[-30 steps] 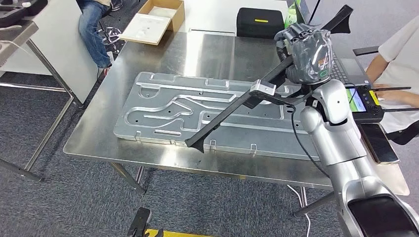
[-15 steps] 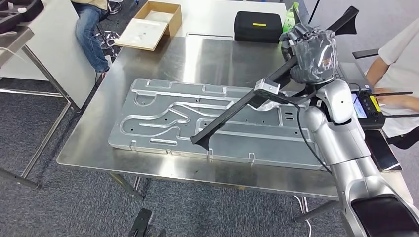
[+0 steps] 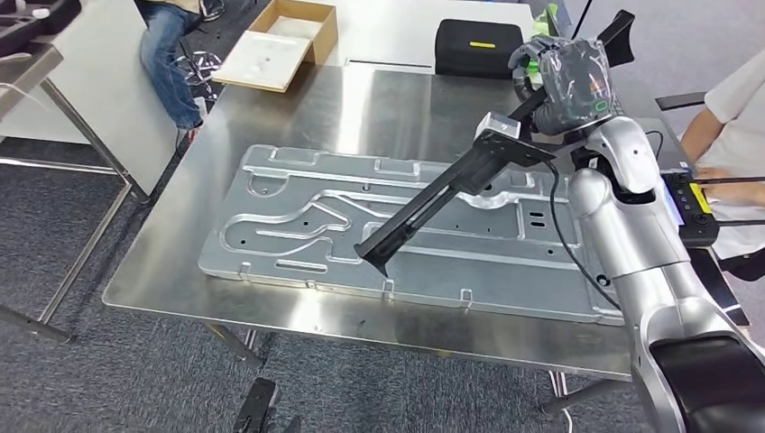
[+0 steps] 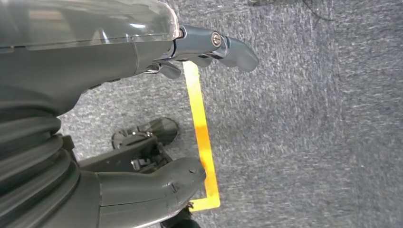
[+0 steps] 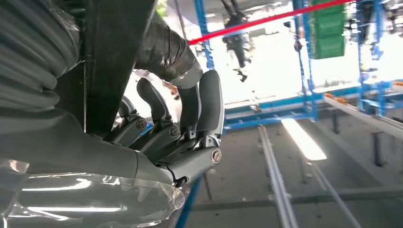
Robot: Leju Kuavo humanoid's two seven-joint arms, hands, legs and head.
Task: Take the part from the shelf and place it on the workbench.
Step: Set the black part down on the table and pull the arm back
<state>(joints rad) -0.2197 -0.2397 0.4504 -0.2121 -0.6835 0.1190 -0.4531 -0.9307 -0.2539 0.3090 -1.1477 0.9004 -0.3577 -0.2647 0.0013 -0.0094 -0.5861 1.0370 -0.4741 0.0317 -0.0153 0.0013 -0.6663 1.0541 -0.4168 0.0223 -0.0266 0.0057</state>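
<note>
Fingers [image 5: 199,114] of right hand [image 3: 566,83] curled tight around long black bar [image 3: 433,194], thumb wrapped over it from the other side, seen close in the right wrist view with the dark flat bar [image 5: 119,57] running through the closed grip. Bar held up near one end, the short upper end sticking out past the hand toward the far right, the long lower part slanting down and to the left. A small silver block [image 3: 497,124] fixed on the bar just below the hand. Lower tip of the bar low over the big grey metal plate [image 3: 298,216], near its front edge; touching or just above, cannot tell. Plate lying flat on steel workbench [image 3: 379,99], covering most of its near half, grooves and slots cut in its face. Silver right arm [image 3: 631,234] coming up from the lower right, a black cable hanging alongside it. Left hand [image 4: 142,118] hanging low over grey carpet, fingers [image 4: 223,45] and thumb apart with nothing between them, a yellow floor stripe [image 4: 202,137] beyond. On the far side of the workbench a black case [image 3: 478,45] and, off the far left corner, an open cardboard box [image 3: 284,41] with a white tray. At the right edge a person's arm in a white sleeve [image 3: 731,104] beside a remote control [image 3: 690,203]. At the top left a seated person's leg in jeans [image 3: 171,54].
</note>
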